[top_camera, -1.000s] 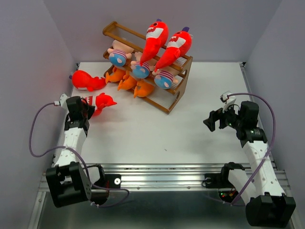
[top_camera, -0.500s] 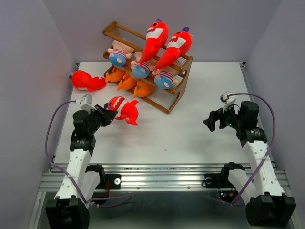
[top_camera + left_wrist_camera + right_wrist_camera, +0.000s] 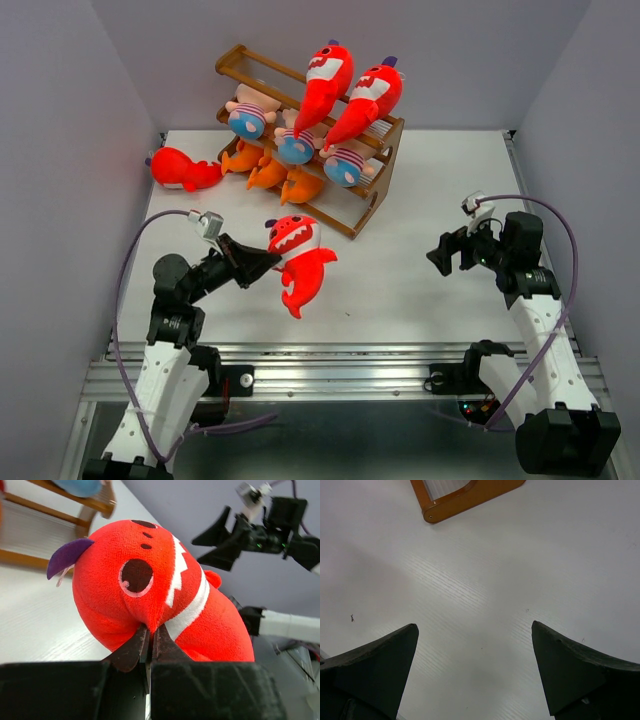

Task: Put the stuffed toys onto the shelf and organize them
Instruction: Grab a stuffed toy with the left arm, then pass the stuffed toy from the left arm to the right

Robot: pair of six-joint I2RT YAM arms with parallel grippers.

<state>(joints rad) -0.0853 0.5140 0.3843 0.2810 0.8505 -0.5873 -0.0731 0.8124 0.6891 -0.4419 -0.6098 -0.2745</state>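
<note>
Left wrist view: left gripper (image 3: 148,641) clamped on the head of the red shark (image 3: 150,575); top view adds the loaded shelf (image 3: 383,175) behind it, right gripper (image 3: 447,255) spread open, well apart.

We see bare worktop (image 3: 440,180) right of the shelf (image 3: 381,170) and in front of it. A red shark (image 3: 180,168) lies close by its left end, and plush toys (image 3: 247,122) crowd its rails.

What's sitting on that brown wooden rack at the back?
On the brown wooden rack: two red toothy plush sharks up top, three striped-shirt dolls below, orange plush fish lowest. The sharks hide parts of the dolls.
</note>
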